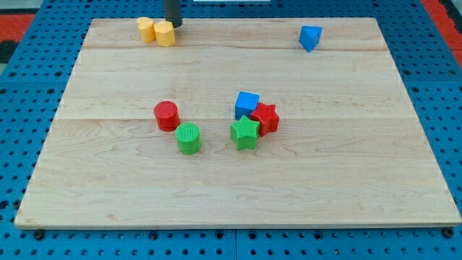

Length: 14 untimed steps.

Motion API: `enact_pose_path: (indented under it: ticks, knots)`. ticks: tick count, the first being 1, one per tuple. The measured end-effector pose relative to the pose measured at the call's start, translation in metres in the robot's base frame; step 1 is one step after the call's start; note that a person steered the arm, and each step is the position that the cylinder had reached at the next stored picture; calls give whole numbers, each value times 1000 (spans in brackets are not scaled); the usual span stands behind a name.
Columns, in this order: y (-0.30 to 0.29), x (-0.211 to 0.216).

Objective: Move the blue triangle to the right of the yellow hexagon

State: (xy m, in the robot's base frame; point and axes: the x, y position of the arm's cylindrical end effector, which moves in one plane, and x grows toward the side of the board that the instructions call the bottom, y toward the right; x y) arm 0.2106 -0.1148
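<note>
The blue triangle lies near the view's top right on the wooden board. The yellow hexagon sits at the view's top left, touching another yellow block on its left. My tip stands at the top edge, just to the upper right of the yellow hexagon, touching or nearly touching it. The blue triangle is far to the right of my tip.
A red cylinder and a green cylinder stand left of the middle. A blue cube, a red star and a green star cluster at the middle.
</note>
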Motion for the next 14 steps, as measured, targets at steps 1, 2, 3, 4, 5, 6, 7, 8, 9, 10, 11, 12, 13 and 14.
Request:
enact_pose_path:
  ticks: [1, 2, 3, 4, 5, 6, 7, 8, 9, 10, 11, 12, 13, 14]
  knots:
    - [84, 17]
    - [60, 40]
    - [21, 37]
    - [48, 34]
    - [123, -2]
    - [218, -17]
    - [332, 20]
    - [330, 32]
    - [257, 27]
    - [244, 48]
    - [208, 44]
    - [123, 47]
    - [98, 66]
    - [114, 102]
